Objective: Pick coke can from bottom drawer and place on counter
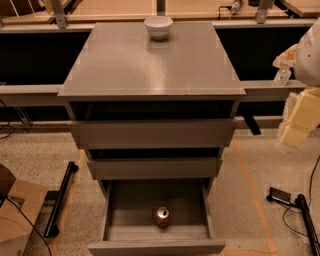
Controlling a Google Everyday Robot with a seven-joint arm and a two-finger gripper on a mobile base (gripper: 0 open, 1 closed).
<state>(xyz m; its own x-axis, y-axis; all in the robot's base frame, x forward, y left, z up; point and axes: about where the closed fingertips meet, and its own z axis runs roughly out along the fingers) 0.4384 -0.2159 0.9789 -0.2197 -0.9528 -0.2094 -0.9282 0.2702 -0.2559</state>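
Observation:
The coke can [162, 217] stands upright in the open bottom drawer [155, 246], near the middle of its front; I see its silvery top and reddish side. The drawer is pulled well out of the grey cabinet. The counter [150, 65] is the glossy grey top slab, with a white bowl [158, 26] at its far edge. My gripper [293, 131] hangs at the right edge of the view, beside and right of the cabinet and higher than its top, far from the can and holding nothing that I can see.
The top drawer [152, 132] and middle drawer [155, 167] stick out slightly. A cardboard box [17, 215] and a black bar [60, 200] lie on the floor at left. A black device with cables [282, 196] lies at right. Pale wooden tabletops [110, 9] stand behind.

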